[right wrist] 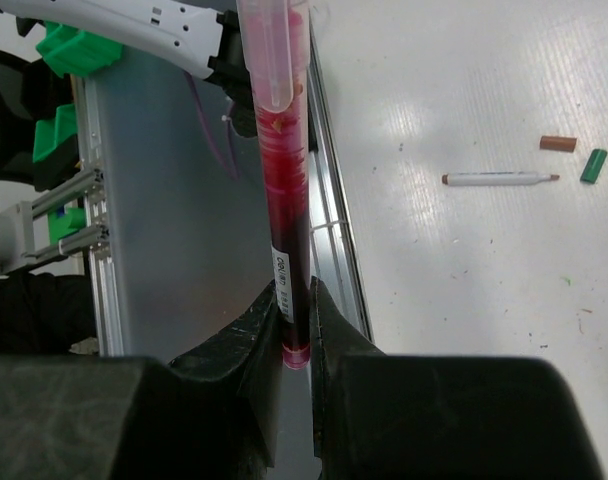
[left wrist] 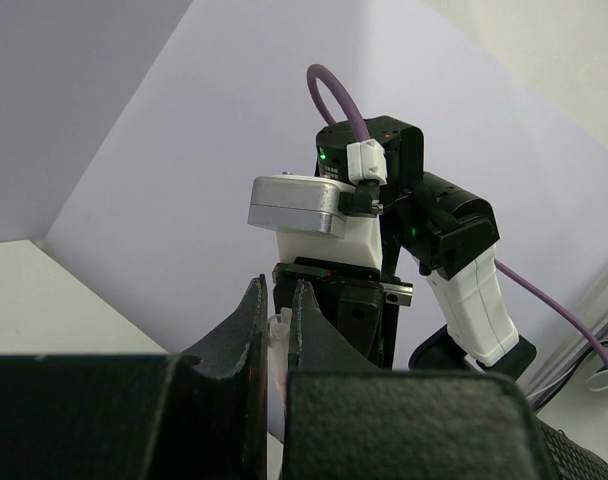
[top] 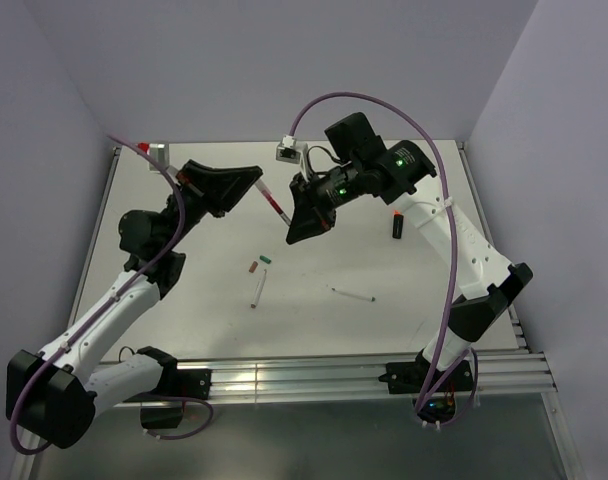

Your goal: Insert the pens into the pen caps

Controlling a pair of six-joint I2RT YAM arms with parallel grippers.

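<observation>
A dark red pen (top: 275, 206) hangs in the air between both grippers, above the back of the table. My right gripper (right wrist: 294, 305) is shut on its lower end (right wrist: 292, 270). A translucent cap (right wrist: 273, 60) covers its other end, and my left gripper (left wrist: 277, 300) is shut on that cap (left wrist: 276, 325). Seen from above, the left gripper (top: 255, 183) and right gripper (top: 291, 226) face each other. A brownish-red cap (top: 252, 267), a green cap (top: 265, 259) and a white pen (top: 258, 291) lie on the table (top: 324, 330). Another thin white pen (top: 352, 295) lies further right. A short black marker (top: 395, 226) lies at the right.
A small grey box (top: 286, 151) with a purple cable is mounted on my right gripper; another (top: 156, 152) is mounted on my left gripper. An aluminium rail (top: 314, 378) runs along the near edge. In the right wrist view the white pen (right wrist: 499, 179), brownish-red cap (right wrist: 558, 143) and green cap (right wrist: 593, 165) show.
</observation>
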